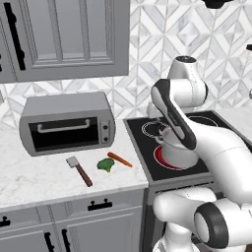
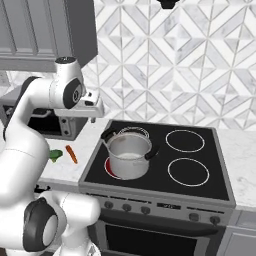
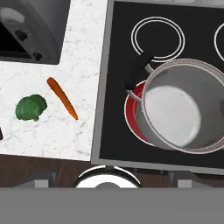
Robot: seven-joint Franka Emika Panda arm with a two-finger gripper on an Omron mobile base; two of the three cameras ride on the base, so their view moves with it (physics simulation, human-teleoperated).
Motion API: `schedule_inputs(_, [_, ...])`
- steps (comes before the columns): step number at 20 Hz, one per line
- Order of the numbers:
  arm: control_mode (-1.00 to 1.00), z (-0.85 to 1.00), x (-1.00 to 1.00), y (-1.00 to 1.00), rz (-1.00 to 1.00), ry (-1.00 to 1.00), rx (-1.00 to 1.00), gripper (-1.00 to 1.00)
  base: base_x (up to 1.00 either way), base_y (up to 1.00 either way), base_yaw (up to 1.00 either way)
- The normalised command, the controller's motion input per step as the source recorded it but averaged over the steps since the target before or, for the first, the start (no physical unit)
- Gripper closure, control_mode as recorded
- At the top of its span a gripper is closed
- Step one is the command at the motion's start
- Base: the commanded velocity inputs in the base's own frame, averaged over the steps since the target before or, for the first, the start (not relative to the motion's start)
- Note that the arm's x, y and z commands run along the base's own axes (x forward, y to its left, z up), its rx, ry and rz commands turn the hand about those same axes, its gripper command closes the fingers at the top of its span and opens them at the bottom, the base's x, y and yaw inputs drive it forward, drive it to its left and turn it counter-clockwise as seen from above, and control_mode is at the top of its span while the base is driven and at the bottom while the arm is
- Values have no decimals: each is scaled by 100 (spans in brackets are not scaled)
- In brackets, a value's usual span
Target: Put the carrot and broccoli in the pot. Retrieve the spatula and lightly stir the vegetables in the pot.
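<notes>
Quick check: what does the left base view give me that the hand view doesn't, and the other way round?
Left base view alone: the whole spatula on the counter, left of the broccoli, and the toaster oven's full front. Hand view alone: straight down into the pot, which holds no vegetables, on a red-glowing burner. Both: the carrot, broccoli, pot and stovetop, with carrot and broccoli lying apart on the counter.

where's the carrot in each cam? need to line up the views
Left base view: the carrot lies on the counter, lower centre, just right of the broccoli.
Right base view: far left, mid-height, at, between the arm and the stove's left edge.
Hand view: left of centre at, right of the broccoli.
Shared landmark: the pot on the glowing red burner.
</notes>
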Motion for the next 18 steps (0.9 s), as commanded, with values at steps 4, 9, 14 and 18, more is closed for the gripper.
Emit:
schedule_inputs(4, [100, 0, 0, 0, 0, 0, 0, -100, 0, 42, 0])
schedule_inputs(9, [-100, -17, 0, 16, 0, 6, -6, -100, 0, 0, 0])
schedule_inputs(14, [-100, -58, 0, 34, 7, 3, 0, -100, 0, 0, 0])
schedule_inputs(18, [-100, -83, 0, 23, 22, 1, 0, -100, 0, 0, 0])
